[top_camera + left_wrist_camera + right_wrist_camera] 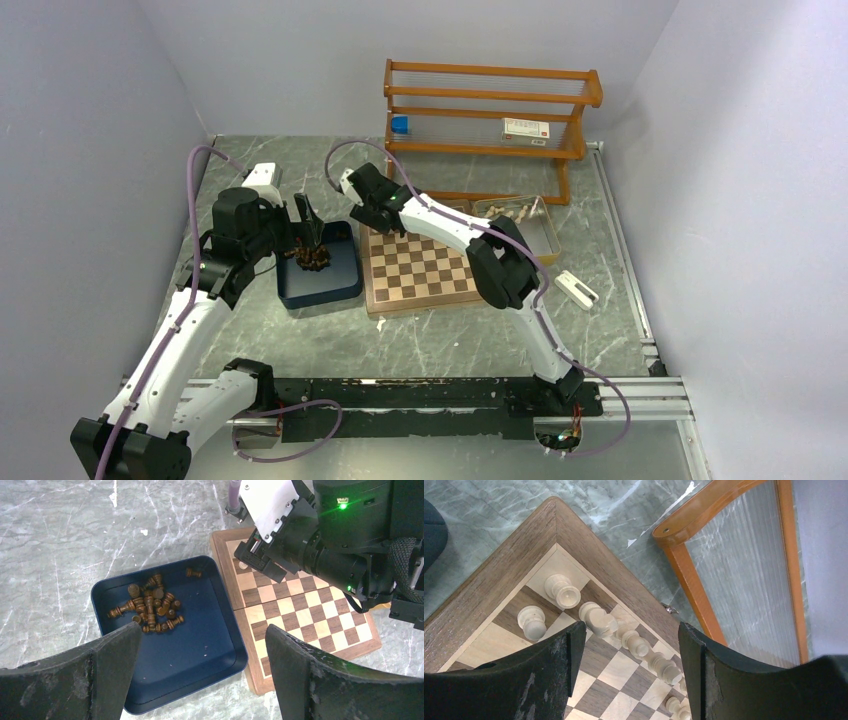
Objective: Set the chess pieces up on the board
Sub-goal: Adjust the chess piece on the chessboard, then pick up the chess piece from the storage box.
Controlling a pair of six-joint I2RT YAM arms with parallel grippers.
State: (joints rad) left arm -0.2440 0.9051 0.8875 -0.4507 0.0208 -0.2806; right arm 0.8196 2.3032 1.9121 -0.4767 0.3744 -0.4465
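The board (420,272) lies mid-table. Several pale chess pieces (596,618) stand in a row along its far edge, a rook (563,591) in the corner square and a pawn (532,621) in front of it. Dark chess pieces (150,607) lie heaped in the dark blue tray (200,650), left of the board (305,605). My left gripper (202,632) hangs open above this tray, holding nothing. My right gripper (631,630) is open and empty over the board's far-left corner, just above the pale row. In the top view the right gripper (362,200) covers that corner.
A wooden rack (490,120) stands close behind the board, its orange foot (689,580) right beside the corner. A shallow tan tray (548,235) with pale pieces sits at the board's far right. A small white object (577,288) lies to the right.
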